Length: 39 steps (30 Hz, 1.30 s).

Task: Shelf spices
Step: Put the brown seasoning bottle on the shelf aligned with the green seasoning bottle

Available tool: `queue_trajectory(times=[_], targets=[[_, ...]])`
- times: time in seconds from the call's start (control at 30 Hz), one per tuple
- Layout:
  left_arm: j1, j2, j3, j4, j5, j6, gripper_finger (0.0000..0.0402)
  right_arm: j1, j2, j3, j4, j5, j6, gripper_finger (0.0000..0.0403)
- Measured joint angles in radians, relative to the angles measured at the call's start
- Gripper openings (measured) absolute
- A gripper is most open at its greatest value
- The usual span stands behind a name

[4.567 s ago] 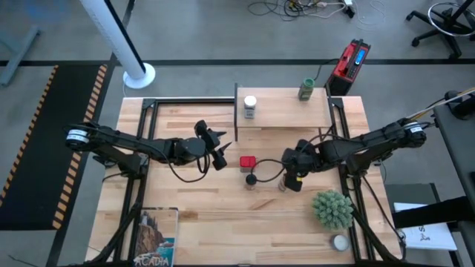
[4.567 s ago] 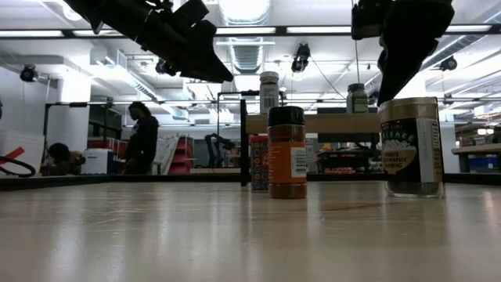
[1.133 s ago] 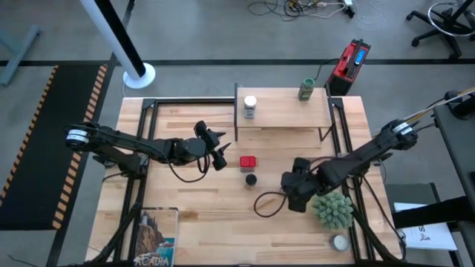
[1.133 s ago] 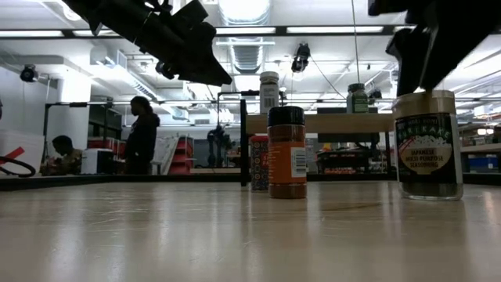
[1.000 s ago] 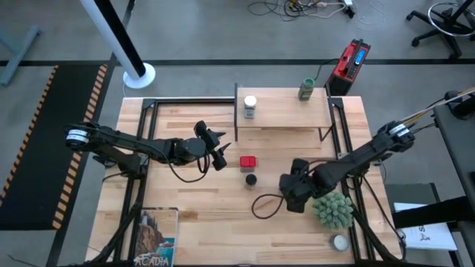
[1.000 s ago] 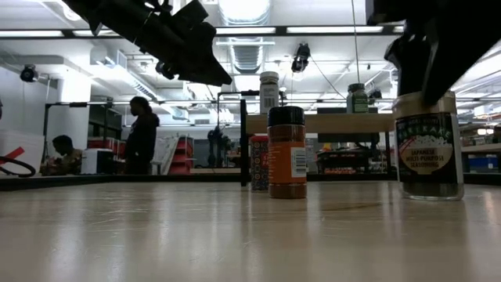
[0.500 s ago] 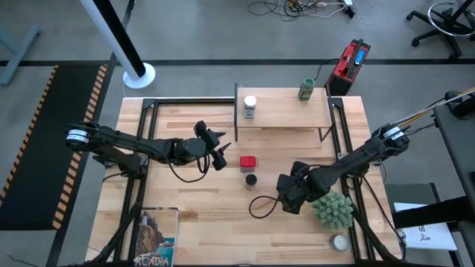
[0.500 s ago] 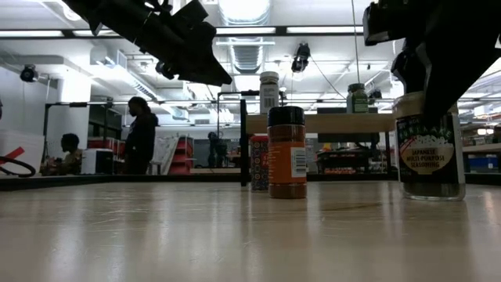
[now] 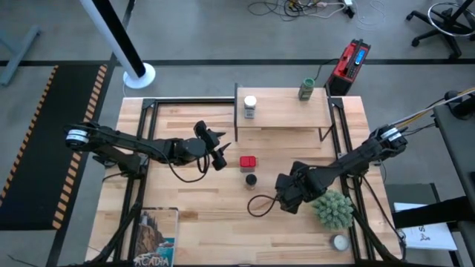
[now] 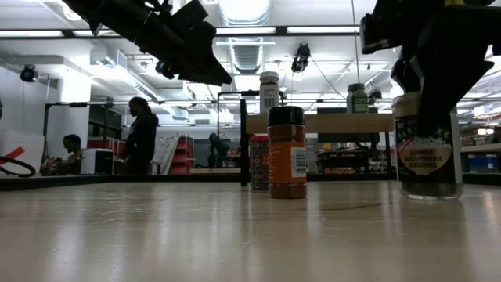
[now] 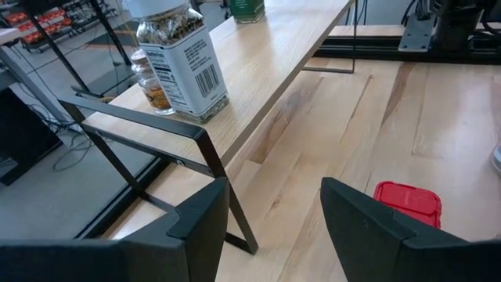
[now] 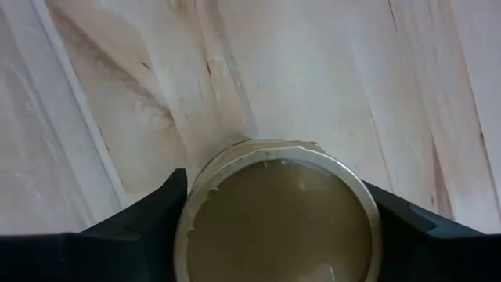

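From above, the right gripper (image 9: 289, 194) sits low over the bench (image 9: 193, 222), just beside the spiky green plant (image 9: 332, 208), while the left gripper (image 9: 220, 157) hangs near the red tin (image 9: 248, 162), with the black-lidded jar (image 9: 251, 179) just in front of that tin. Up on the shelf (image 9: 282, 110), a white-lidded jar (image 9: 250, 105) stands at one end and a green-lidded jar (image 9: 306, 90) at the other. Down at bench height, the right gripper (image 10: 427, 98) is clamped around the top of the tan-lidded jar (image 10: 427, 157), whose base looks to be on the wood; the orange black-lidded jar (image 10: 286, 153) stands apart from it, upright, and the shelf shows behind with its two jars. Through the left wrist camera, the left gripper (image 11: 274, 215) is spread wide and empty, its fingers (image 11: 200, 219) framing the shelf's (image 11: 274, 55) dark side panel, the white-lidded jar (image 11: 182, 59) on top and the red tin (image 11: 407, 202) on the bench below. Through the right wrist camera, the tan-lidded jar's round top (image 12: 278, 215) fills the gap, one finger pressed on either side.
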Motion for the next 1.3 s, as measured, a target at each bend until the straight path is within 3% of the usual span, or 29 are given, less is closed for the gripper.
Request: queue_trajectory(times=[0.4, 0.87, 1.3], targets=[[0.0, 0.0, 0.0, 0.0, 0.0, 0.0, 0.0192, -0.007, -0.033, 0.015, -0.126, 0.006, -0.02, 0.0256], [0.0, 0.0, 0.0, 0.0, 0.0, 0.0, 0.0192, -0.015, -0.24, 0.154, -0.303, 0.179, -0.191, 0.0256], [0.0, 0.0, 0.0, 0.008, 0.0, 0.0, 0.0192, -0.085, -0.419, 0.27, -0.375, 0.228, -0.764, 0.0256]])
